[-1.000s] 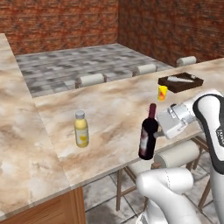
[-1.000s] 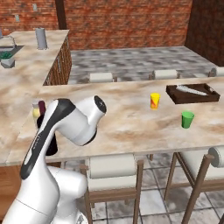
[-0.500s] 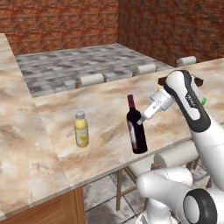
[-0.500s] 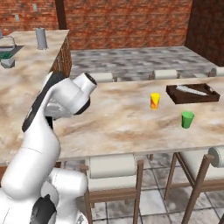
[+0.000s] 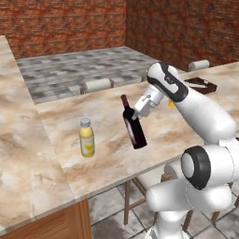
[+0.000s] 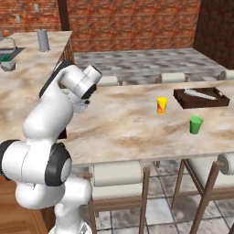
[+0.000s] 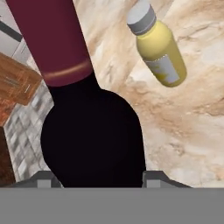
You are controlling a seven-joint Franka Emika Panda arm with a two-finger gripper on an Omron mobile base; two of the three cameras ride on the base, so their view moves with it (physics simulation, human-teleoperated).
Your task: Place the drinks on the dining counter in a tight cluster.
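We counted one wine bottle point(image 5: 133, 127) (tilted, clamped in the gripper point(image 5: 132, 114)), one juice bottle point(image 5: 86, 137), one yellow cup point(image 6: 162, 104) and one green cup point(image 6: 196, 124) on the dining counter point(image 5: 186, 126).

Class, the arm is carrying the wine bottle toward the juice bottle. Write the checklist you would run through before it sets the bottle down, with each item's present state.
1. Grip: the gripper is clamped on the wine bottle, fingertips on both sides in the hand view: ok.
2. Bottle upright: it leans, neck tilted away from the arm: not ok.
3. Bottle base on the dining counter: cannot tell.
4. Juice bottle standing upright as the cluster's anchor: ok.
5. Tight cluster: a bare gap separates the two bottles: not ok.
6. Yellow cup and green cup away from the set-down spot: ok.
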